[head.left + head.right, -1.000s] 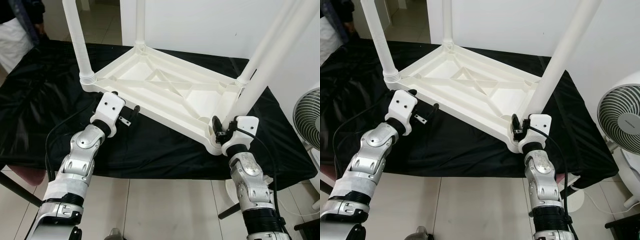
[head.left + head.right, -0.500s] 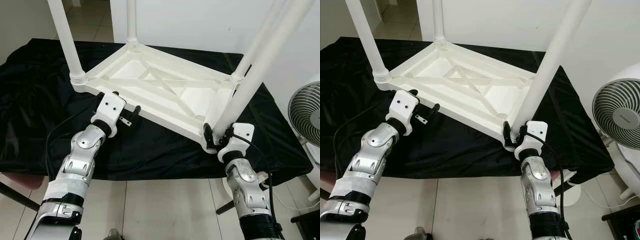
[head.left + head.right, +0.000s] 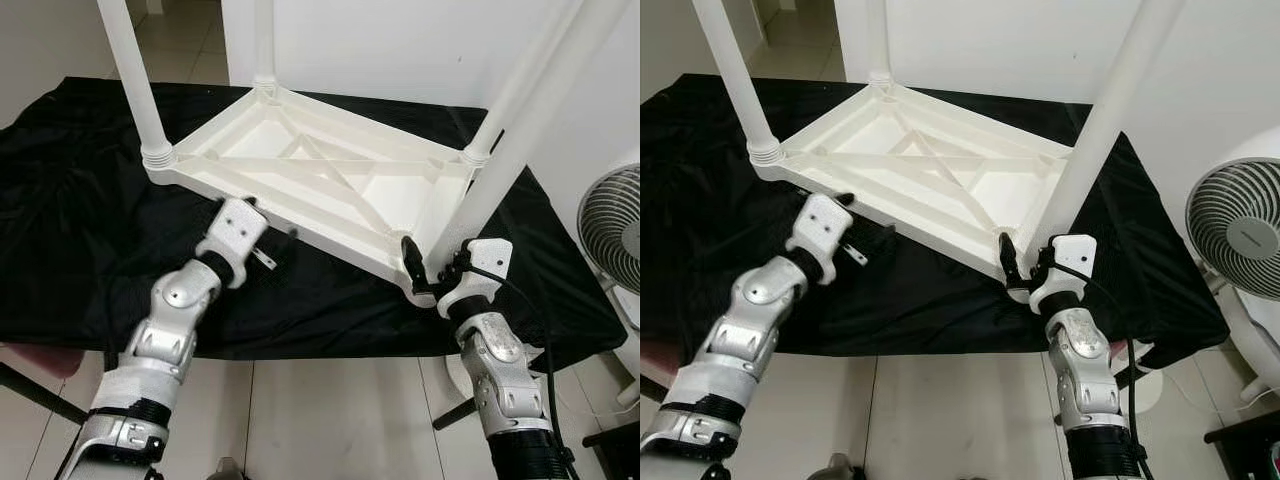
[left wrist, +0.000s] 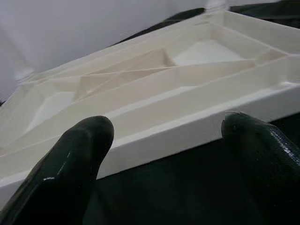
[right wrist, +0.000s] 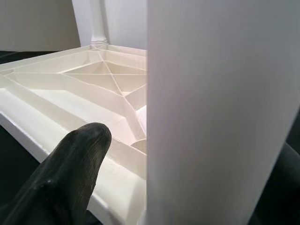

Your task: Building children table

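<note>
White table (image 3: 320, 180) lies upside down on a black cloth (image 3: 80, 200), fan (image 3: 612, 232) off to its side. Right gripper (image 3: 432, 270) straddles a leg (image 3: 500, 165), fingers spread; left gripper (image 3: 272, 222) open beside its rim.

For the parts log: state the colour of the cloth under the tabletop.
Black cloth, clearest in the left eye view.

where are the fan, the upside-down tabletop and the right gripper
fan (image 3: 1240, 240), right eye view, grille face
tabletop (image 3: 300, 170), left eye view, ribbed underside
right gripper (image 3: 432, 268), left eye view, between fingertips at near leg
</note>
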`<state>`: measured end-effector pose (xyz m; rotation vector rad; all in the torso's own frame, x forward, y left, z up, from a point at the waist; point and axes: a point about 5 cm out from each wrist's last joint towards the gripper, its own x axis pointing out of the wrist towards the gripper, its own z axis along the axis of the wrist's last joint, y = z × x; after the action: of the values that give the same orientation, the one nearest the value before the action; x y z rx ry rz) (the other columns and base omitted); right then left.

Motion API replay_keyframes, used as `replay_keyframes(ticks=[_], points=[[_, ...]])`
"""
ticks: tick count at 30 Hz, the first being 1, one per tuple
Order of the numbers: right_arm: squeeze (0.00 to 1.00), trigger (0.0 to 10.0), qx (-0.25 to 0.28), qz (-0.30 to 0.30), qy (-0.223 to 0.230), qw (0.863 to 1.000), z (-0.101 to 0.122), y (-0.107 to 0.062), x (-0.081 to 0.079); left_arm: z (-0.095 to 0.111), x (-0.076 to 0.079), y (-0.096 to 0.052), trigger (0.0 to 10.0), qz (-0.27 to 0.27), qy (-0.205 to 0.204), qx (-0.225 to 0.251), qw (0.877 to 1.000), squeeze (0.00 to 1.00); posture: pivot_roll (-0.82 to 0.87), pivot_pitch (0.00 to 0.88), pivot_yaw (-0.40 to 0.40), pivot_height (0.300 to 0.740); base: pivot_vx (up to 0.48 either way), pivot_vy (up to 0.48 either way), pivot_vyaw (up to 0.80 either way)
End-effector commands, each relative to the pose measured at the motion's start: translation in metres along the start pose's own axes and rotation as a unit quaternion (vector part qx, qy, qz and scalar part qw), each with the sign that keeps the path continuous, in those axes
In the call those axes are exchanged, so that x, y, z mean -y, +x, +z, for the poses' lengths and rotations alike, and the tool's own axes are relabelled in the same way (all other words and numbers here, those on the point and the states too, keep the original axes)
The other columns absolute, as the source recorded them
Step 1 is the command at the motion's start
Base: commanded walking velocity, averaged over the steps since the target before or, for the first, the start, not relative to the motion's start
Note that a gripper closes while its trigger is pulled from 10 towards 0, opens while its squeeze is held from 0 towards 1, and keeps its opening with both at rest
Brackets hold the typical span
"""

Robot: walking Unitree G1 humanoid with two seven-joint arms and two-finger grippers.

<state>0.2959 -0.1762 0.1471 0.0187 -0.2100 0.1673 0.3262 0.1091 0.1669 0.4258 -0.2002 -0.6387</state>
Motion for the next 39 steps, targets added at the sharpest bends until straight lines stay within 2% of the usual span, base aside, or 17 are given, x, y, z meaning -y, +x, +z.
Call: replay_keyframes(ticks=[1, 12, 13, 14, 15, 17, 20, 21, 22, 23, 24, 35, 39], points=[[0.00, 10.0, -0.003, 0.000, -0.002, 1.000, -0.002, -0.003, 0.002, -0.001, 0.012, 0.002, 10.0, -0.029, 0.004, 0.002, 1.000, 0.00, 0.10, 0.051, -0.038, 0.740, 0.000, 0.000, 0.00], [0.00, 10.0, -0.002, 0.005, 0.000, 1.000, -0.003, -0.004, 0.002, -0.001, 0.023, 0.012, 10.0, -0.073, -0.009, 0.000, 0.997, 0.00, 0.10, 0.053, -0.020, 0.740, 0.000, 0.000, 0.00], [0.00, 10.0, -0.002, 0.005, 0.000, 1.000, -0.003, -0.004, 0.001, -0.001, 0.024, 0.013, 10.0, -0.081, -0.013, 0.000, 0.997, 0.27, 0.10, 0.054, -0.017, 0.740, 0.000, 0.000, 0.00], [0.00, 10.0, -0.002, 0.005, 0.000, 1.000, -0.003, -0.004, 0.001, -0.001, 0.024, 0.013, 10.0, -0.081, -0.013, 0.000, 0.997, 0.27, 0.10, 0.054, -0.017, 0.740, 0.000, 0.000, 0.00], [0.00, 10.0, -0.001, 0.005, 0.001, 1.000, -0.003, -0.005, 0.001, 0.000, 0.026, 0.014, 10.0, -0.100, -0.034, 0.006, 0.994, 1.00, 0.10, 0.056, -0.013, 0.740, 0.000, 0.000, 0.00], [0.00, 10.0, 0.000, 0.005, 0.001, 1.000, -0.003, -0.005, 0.000, 0.001, 0.027, 0.014, 10.0, -0.106, -0.040, 0.008, 0.993, 1.00, 0.10, 0.056, -0.013, 0.740, 0.000, 0.000, 0.00], [0.00, 10.0, 0.000, 0.005, 0.001, 1.000, -0.003, -0.005, 0.000, 0.000, 0.029, 0.014, 10.0, -0.110, -0.021, 0.005, 0.994, 1.00, 0.09, 0.061, -0.008, 0.740, 0.000, 0.000, 0.00], [0.00, 10.0, 0.000, 0.006, 0.001, 1.000, -0.003, -0.006, 0.000, -0.001, 0.030, 0.014, 10.0, -0.115, -0.012, 0.003, 0.993, 0.75, 0.09, 0.063, -0.006, 0.740, 0.000, 0.000, 0.00], [0.00, 10.0, 0.000, 0.006, 0.001, 1.000, -0.003, -0.006, 0.000, -0.001, 0.030, 0.014, 10.0, -0.115, -0.012, 0.003, 0.993, 0.75, 0.09, 0.063, -0.006, 0.740, 0.000, 0.000, 0.00], [0.00, 10.0, 0.000, 0.006, 0.001, 1.000, -0.003, -0.006, 0.000, -0.001, 0.031, 0.014, 10.0, -0.117, -0.006, 0.001, 0.993, 0.18, 0.09, 0.064, -0.005, 0.740, 0.000, 0.000, 0.00], [0.00, 10.0, 0.000, 0.008, 0.000, 1.000, -0.003, -0.007, 0.000, -0.002, 0.032, 0.015, 10.0, -0.121, -0.004, 0.000, 0.993, 0.00, 0.10, 0.065, -0.004, 0.740, 0.000, 0.000, 0.00], [0.00, 10.0, -0.009, 0.009, -0.004, 1.000, -0.007, -0.011, 0.000, -0.003, 0.034, 0.019, 10.0, -0.128, 0.007, -0.003, 0.992, 0.00, 0.10, 0.070, -0.002, 0.740, 0.000, 0.000, 0.00], [0.00, 10.0, -0.006, -0.009, -0.004, 1.000, -0.009, -0.019, 0.003, -0.002, 0.034, 0.030, 10.0, -0.131, 0.019, -0.005, 0.991, 0.00, 0.10, 0.067, -0.003, 0.740, 0.000, 0.000, 0.00]])
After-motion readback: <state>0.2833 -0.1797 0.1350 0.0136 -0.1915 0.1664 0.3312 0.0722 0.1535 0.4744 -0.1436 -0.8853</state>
